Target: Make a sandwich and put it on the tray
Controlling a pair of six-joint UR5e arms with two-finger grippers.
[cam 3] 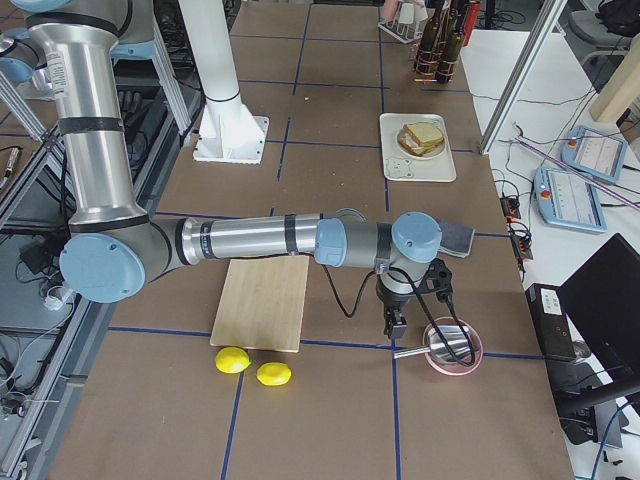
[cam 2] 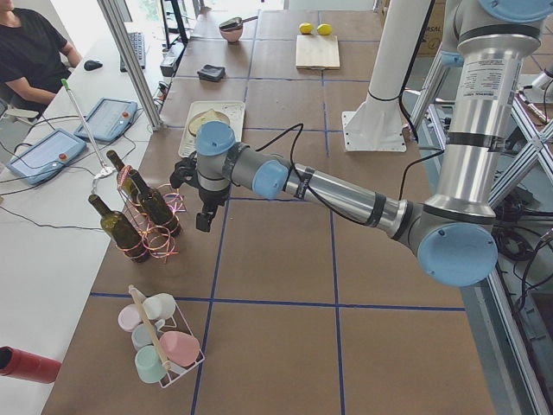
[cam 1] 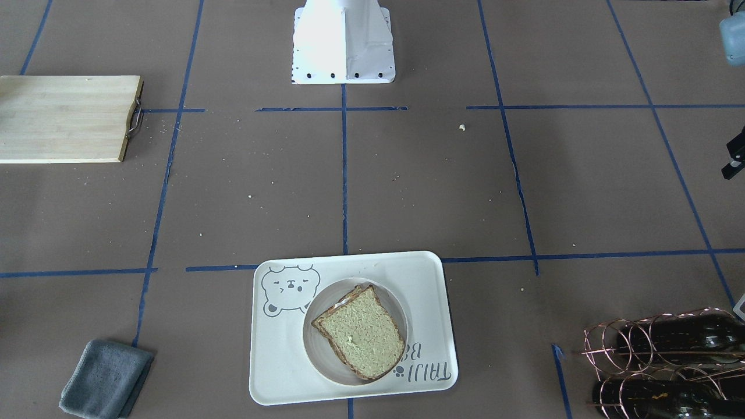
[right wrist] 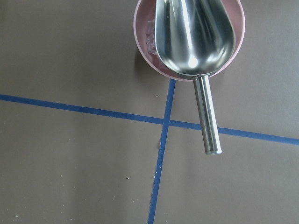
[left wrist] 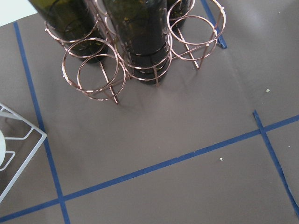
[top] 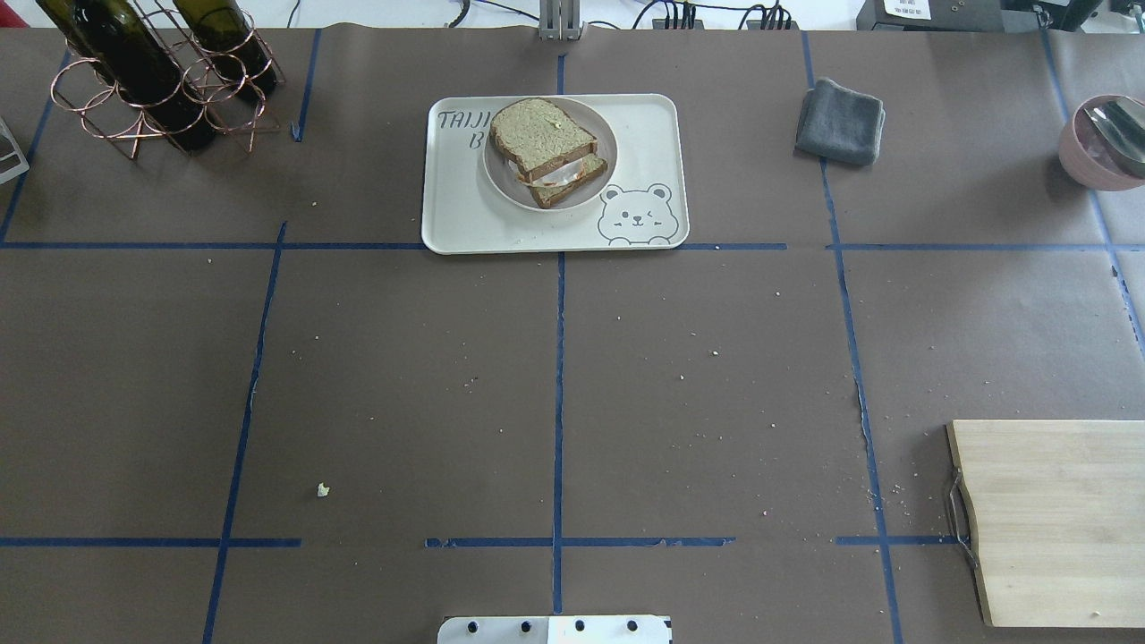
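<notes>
Already done: the sandwich (cam 1: 361, 339) is made. It lies on a plate (cam 1: 320, 355), and the plate sits on the tray (cam 1: 279, 361), low in the middle of the front view.
Left to do: nothing much, I think. Both arms are well away from the tray.
Left claw: in the left side view the left claw (cam 2: 204, 220) hangs over the table in the middle left, just beside the rack (cam 2: 151, 229). The tray is far behind it, higher in the frame. I see nothing in the claw. It is wide open.
Right claw: in the right side view the right claw (cam 3: 392, 325) hangs low and right of the middle, just beside the bowl (right wrist: 144, 46). The tray is far off, near the top. This claw is wide open too.
Front view: only the top slice shows well, with a thin white edge peeking out.
Overhead view: at the top middle, the two slices are slid a bit apart, and the white egg (top: 565, 173) shows between them.
Wrist views: the left one sees only the rack and its bottles (left wrist: 140, 28), and the corner of a white wire rack. The right one sees only the bowl and the scoop (right wrist: 194, 32) resting in it. Neither sees the tray.
Side views: only these show the claws well.
</notes>
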